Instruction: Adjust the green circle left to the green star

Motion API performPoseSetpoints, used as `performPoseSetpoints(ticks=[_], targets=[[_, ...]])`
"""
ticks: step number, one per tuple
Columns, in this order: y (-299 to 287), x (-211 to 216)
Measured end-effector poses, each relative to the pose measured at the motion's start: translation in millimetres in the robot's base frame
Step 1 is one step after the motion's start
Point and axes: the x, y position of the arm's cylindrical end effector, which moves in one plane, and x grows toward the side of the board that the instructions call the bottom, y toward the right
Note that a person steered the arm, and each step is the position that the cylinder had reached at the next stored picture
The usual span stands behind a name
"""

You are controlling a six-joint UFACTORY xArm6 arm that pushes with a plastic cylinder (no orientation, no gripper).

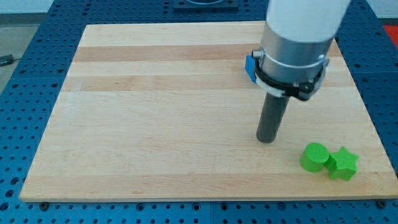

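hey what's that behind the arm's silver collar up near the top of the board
A blue block pokes out at the view's left of the collar. Only its edge shows; the arm covers the rest, so its shape cannot be told. My tip stands well below it.

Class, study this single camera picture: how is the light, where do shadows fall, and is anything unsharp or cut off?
Camera view: even, soft light; faint shadows under my tip, the green circle and the green star; the arm is cropped at the view's top and hides most of a blue block.

Pale wooden counter [155, 124], banded grain, evenly lit. Blue perforated base [37, 56] surrounds it on all frame edges.
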Motion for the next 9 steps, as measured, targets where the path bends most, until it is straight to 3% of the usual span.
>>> performPoseSetpoints(ticks=[3, 5, 9], targets=[[10.2, -0.1], [14.4, 28.9], [24.0, 41.4]])
